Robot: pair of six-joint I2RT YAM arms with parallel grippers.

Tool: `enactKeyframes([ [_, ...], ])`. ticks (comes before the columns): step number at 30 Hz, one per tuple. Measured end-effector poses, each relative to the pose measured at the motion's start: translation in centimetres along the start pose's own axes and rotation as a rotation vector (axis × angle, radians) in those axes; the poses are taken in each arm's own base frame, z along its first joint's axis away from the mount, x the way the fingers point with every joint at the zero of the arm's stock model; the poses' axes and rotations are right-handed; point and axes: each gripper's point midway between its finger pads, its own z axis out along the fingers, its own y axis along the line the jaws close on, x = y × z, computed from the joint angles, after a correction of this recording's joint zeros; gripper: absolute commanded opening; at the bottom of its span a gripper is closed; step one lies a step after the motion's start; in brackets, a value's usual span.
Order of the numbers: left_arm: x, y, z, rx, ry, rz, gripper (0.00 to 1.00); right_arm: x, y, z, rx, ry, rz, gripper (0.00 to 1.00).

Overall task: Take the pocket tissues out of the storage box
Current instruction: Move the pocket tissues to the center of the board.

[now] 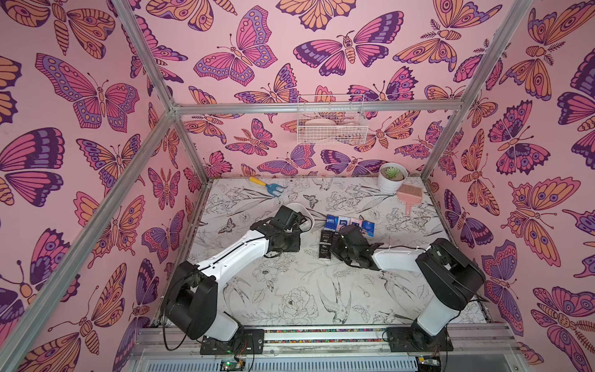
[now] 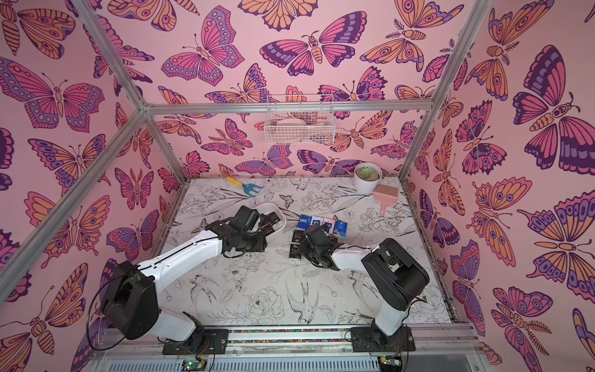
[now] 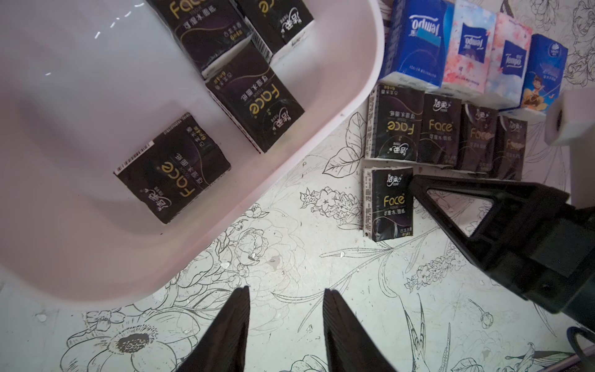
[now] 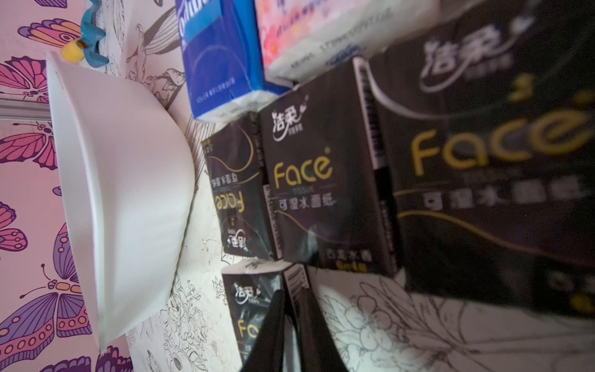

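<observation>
Setting: pink butterfly-print walls (image 1: 96,96) are seen around a desk (image 1: 289,290) printed with line-drawn flowers and birds.
Storage box (image 3: 96,96): placed on the desk by the left arm; four black pocket tissues (image 3: 174,167) are seen lying flat inside it.
Coloured packets (image 3: 415,42): four are lined up on the desk just beside the box.
Black row (image 3: 396,122): four packets are set against the coloured ones.
Lone black packet (image 3: 388,203): laid nearer the arm bases.
Left tool (image 3: 286,290): held spread and empty beside the box.
Right tool (image 4: 293,299): pressed nearly together at the lone packet's edge; a grip cannot be told.
Far edge: a plant pot (image 1: 391,185), a pink brush (image 1: 409,195) and a rake (image 1: 269,188) are seen.
</observation>
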Motion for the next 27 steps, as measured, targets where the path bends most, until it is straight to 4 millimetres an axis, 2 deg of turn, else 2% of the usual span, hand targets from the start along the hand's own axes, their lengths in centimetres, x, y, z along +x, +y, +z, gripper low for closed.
enactKeyframes([
  [17,0.0,0.2,-0.1,-0.005,-0.005,-0.007,0.43,-1.0,0.3,0.0,-0.021,-0.054,0.042,0.13],
  [23,0.0,0.2,-0.1,-0.006,-0.006,-0.01,0.43,-0.9,0.2,-0.1,-0.018,-0.051,0.045,0.24],
  [27,-0.1,0.2,-0.2,-0.004,-0.01,-0.01,0.43,-0.9,0.6,-1.5,-0.023,-0.051,0.015,0.33],
])
